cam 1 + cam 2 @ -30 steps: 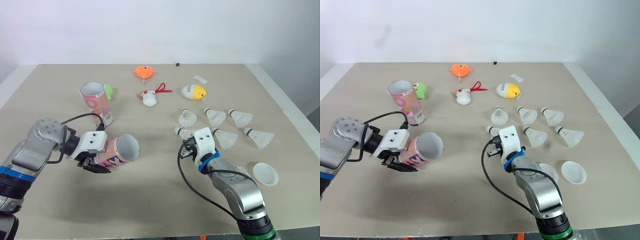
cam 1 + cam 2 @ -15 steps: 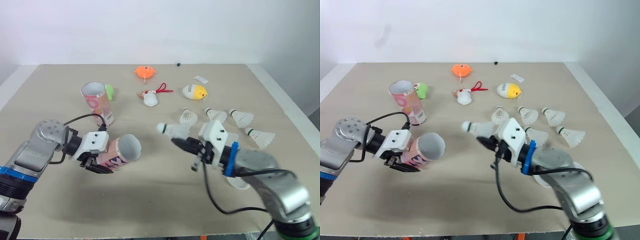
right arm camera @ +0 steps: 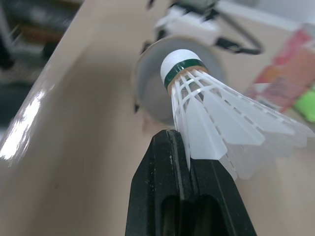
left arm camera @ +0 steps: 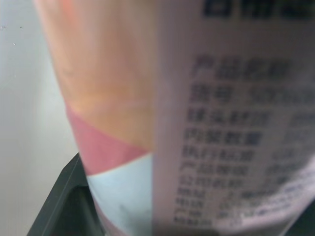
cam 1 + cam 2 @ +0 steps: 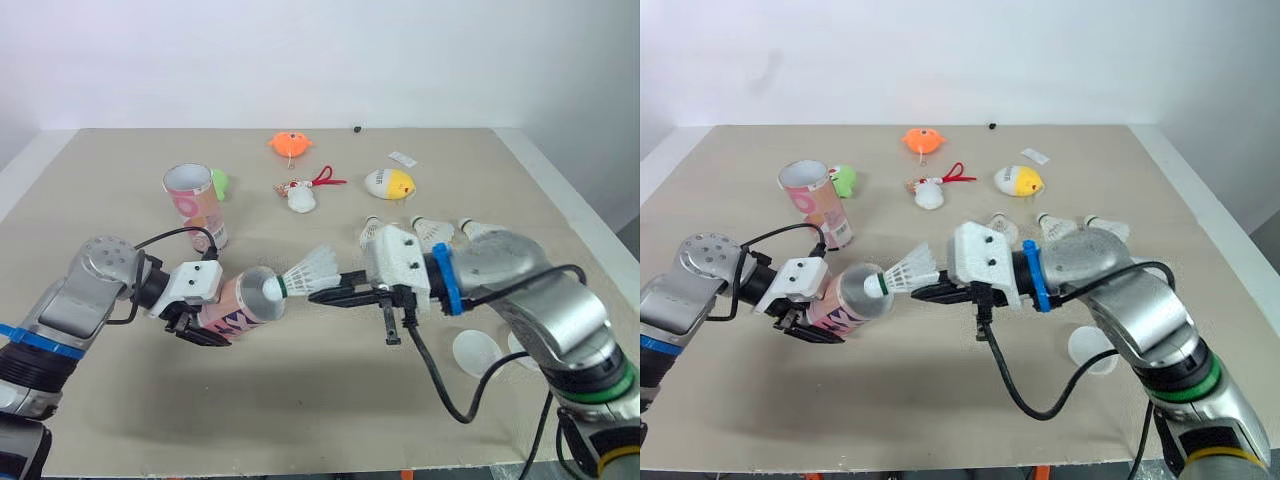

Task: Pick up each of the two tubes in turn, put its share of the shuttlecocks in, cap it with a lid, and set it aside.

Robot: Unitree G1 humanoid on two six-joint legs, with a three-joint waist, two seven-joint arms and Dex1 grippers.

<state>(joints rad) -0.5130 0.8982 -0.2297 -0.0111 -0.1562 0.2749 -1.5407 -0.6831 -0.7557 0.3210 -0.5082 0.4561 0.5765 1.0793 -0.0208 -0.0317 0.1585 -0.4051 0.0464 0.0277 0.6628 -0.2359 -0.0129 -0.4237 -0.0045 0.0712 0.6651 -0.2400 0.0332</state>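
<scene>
Grips a pink tube (image 5: 238, 304) in the left tool (image 5: 197, 330) at 8 o'clock on the worktop (image 5: 300, 400), black fingers (image 4: 61, 209) clenched around its printed body. Holds it tilted nearly flat, open mouth turned toward 3 o'clock. Up close in the left wrist view: pink, orange and pale blue bands beside rows of small print.

Pinches a shuttlecock (image 5: 308, 272) in the right tool (image 5: 320, 296) near the middle, the two fingers (image 3: 189, 196) closed on the lower edge of the white feather skirt. Points the green-banded cork toward 9 o'clock, right at the tube's mouth; cannot tell whether past the rim yet. Skirt wholly outside the tube.

At 10 o'clock: a second tube (image 5: 196, 205) standing upright, mouth open, with a green ball (image 5: 218, 183) just beyond it. Toward 12 o'clock: an orange toy (image 5: 290, 143), and nearer, a white toy with a red ribbon (image 5: 302, 194). At 1 o'clock: a yellow-and-white toy (image 5: 388, 183). At 2 o'clock, partly behind the right arm: loose shuttlecocks (image 5: 480, 233) lying on the worktop. At 4 o'clock, beside the forearm: a white lid (image 5: 470, 352), lying flat.
</scene>
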